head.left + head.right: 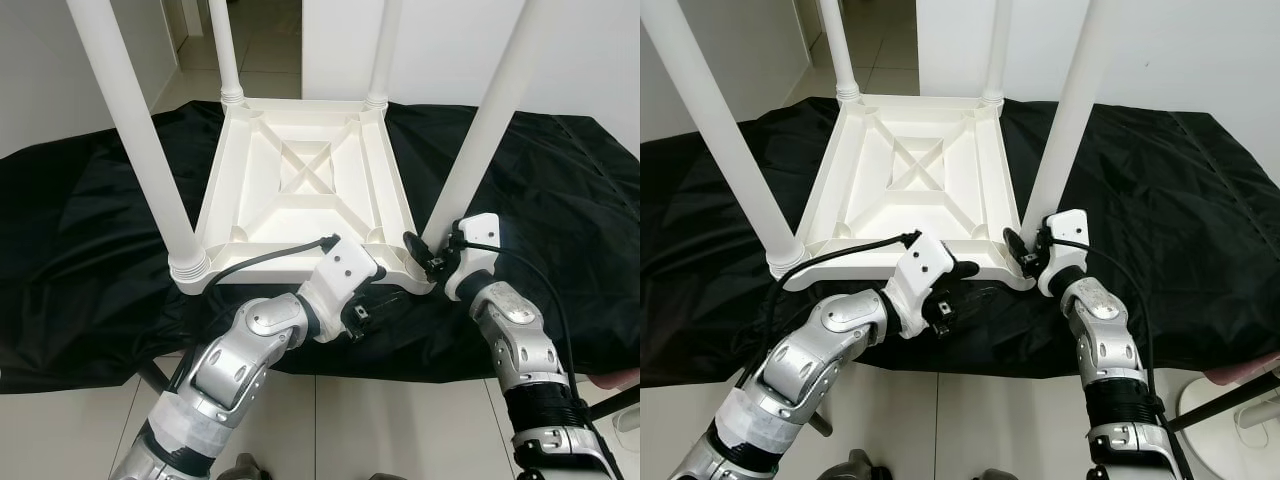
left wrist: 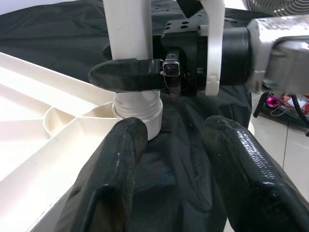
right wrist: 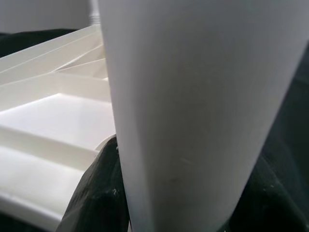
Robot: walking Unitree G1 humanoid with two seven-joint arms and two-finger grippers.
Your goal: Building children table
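**Black cloth, upturned table, one leg in hand**

Black cloth (image 1: 560, 190) spread over raised work table above pale floor tiles, carrying white plastic children's table top (image 1: 300, 180) upside down, four legs up. Right gripper (image 1: 428, 256) clamped around near-right leg (image 1: 480, 130) just above its collar at table top's corner. Left gripper (image 2: 169, 169) beside same corner, fingers parted, holding nothing. Likely light, stiff, smooth and slippery; best gripped low on leg near threaded base, with table top's rim steadied against twisting.

All four table legs (image 1: 140, 140) cut off by the upper frame edge
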